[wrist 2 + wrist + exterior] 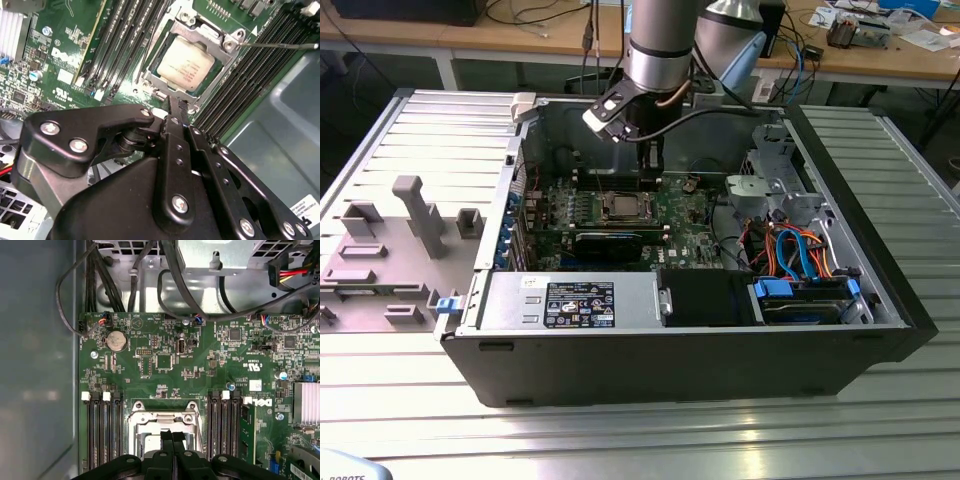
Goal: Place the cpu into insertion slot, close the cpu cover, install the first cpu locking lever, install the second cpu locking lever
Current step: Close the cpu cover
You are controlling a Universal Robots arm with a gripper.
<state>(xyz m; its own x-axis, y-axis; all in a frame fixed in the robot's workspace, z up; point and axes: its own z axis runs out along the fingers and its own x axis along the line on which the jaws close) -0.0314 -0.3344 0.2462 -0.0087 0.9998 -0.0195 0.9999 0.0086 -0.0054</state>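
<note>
Open PC case (pixel 670 360) lies on the ribbed metal worktop (pixel 620 440), green board (pixel 165 360) facing up. Arm comes down into the case, and the gripper (pixel 653 168) hangs over the board, just beside the socket.

The cpu (pixel 186 66) sits flat in the insertion slot (pixel 161 418), pale metal top showing thru the window of the cpu cover (pixel 218 64). Cover frame lies down around the chip, approx level w/ the socket. A thin lever rod (pixel 280 45) sticks out from one socket corner across the black memory slots (pixel 250 65).

In the second wrist view the gripper (pixel 178 107) has its fingers pressed together, nothing seen btwn them. Tips are at the socket's rim, right next to the cpu but off its top; whether they touch the rim can't be told. In the first wrist view the gripper (pixel 173 436) tips, also together, overlap the socket frame's edge, memory slots on both sides.
</note>
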